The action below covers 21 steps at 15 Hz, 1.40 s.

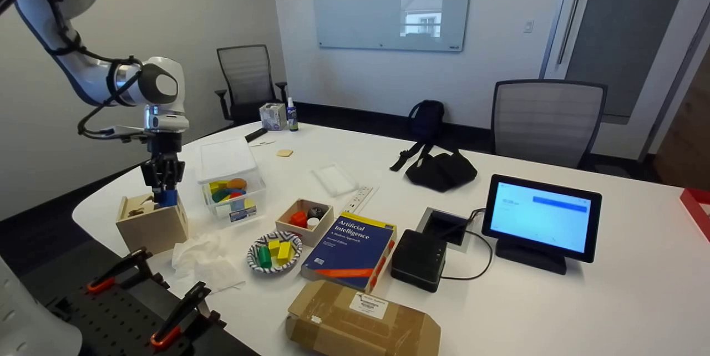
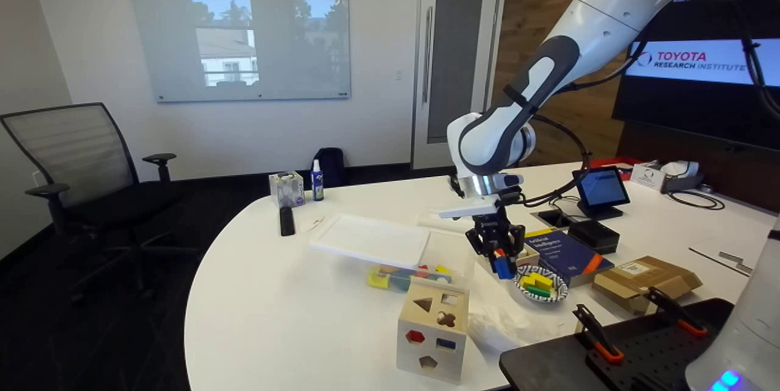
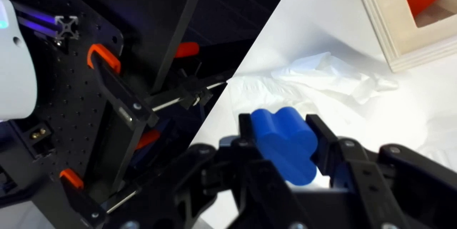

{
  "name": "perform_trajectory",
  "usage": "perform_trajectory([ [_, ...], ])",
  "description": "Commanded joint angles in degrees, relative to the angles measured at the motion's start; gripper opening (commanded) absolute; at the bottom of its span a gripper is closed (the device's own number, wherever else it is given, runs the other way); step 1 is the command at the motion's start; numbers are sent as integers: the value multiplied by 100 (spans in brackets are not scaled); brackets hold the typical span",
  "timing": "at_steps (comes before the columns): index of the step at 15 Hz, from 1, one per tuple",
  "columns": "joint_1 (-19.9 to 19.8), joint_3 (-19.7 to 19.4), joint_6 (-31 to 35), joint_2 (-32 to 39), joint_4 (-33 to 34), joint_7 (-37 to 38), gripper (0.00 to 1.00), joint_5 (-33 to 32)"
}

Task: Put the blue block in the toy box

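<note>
Gripper, blue block clamped between fingers

Arm is raised; in both exterior views it slants down from a top corner to the wrist, upper end cut off by the frame. Wrist is bent so the last stage hangs below it, gripper pointing down, near vertical. Fingers are clamped on the block, one each side, both meeting it in the wrist view; inner faces hidden. Black cable is strapped along the arm and bows out in a loose loop by the wrist. Base is only partly in frame in both exterior views, blue light lit low on it.
</note>
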Motion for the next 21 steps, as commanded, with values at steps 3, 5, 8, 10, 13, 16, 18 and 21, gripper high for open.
perform_trajectory([
  [3,561,460,-426,-27,311,1368,16,-412],
  [5,717,608,-439,9,416,1658,16,-592],
  [8,887,724,-405,109,576,1923,16,-963],
  [10,975,746,-344,214,696,1967,16,-1300],
  [13,1112,726,-81,415,828,1973,16,-1939],
  [16,1247,682,327,655,914,2003,16,-2417],
  [18,1368,665,584,833,965,2061,16,-2543],
  [21,1581,630,974,1017,967,2124,16,-2464],
])
